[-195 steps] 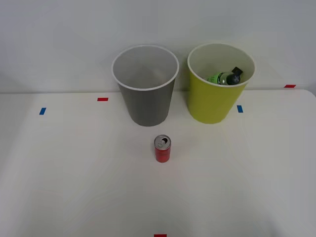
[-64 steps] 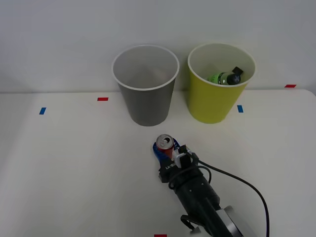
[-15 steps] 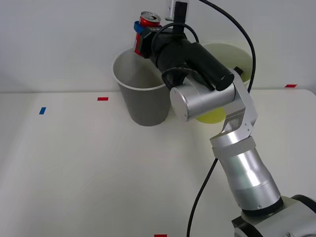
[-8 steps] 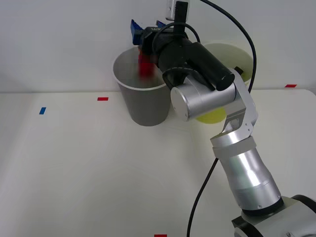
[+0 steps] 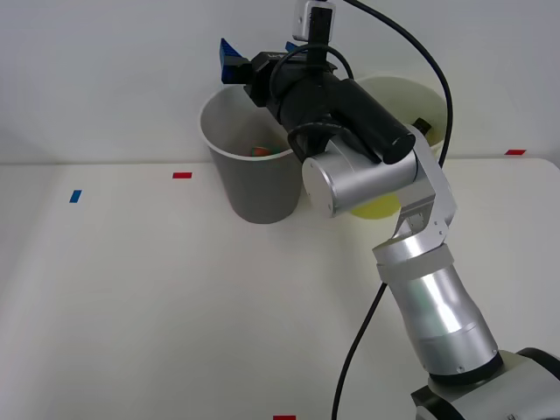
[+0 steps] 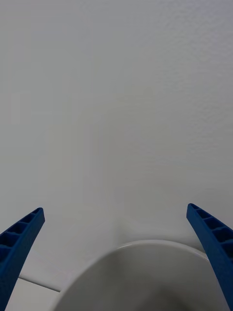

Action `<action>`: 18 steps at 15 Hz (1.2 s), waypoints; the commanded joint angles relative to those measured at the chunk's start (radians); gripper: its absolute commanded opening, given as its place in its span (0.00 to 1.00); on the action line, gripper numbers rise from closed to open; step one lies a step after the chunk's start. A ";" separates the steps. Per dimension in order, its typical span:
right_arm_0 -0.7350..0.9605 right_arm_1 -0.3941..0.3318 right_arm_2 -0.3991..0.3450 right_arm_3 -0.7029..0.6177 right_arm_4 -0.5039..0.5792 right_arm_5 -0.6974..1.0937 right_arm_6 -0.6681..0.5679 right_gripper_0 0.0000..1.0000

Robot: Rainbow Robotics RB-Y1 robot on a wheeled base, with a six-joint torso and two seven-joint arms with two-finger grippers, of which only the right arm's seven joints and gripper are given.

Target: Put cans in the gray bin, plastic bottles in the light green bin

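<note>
The can [image 5: 259,151] lies inside the gray bin [image 5: 255,179], the right pincer [image 5: 258,54] spread wide above.

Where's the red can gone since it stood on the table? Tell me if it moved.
Yes. The red can left the table and now lies inside the gray bin, below the open right gripper.

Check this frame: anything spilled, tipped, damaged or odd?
Nothing stands out. Both the gray bin and the green bin stand upright on the table. The can lies inside the gray bin, and the right end effector hangs open and empty above its rim.
</note>
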 commanded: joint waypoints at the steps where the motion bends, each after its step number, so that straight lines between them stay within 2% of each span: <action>1: 0.000 0.000 0.001 0.000 -0.002 -0.001 0.000 1.00; 9: 0.014 0.000 0.004 -0.020 -0.031 -0.030 -0.014 1.00; 12: 0.101 0.000 0.026 -0.120 -0.054 -0.028 -0.032 1.00; 14: 0.184 -0.048 0.049 -0.216 -0.065 -0.030 -0.069 1.00; 18: 0.427 -0.191 0.101 -0.489 -0.040 -0.030 -0.193 1.00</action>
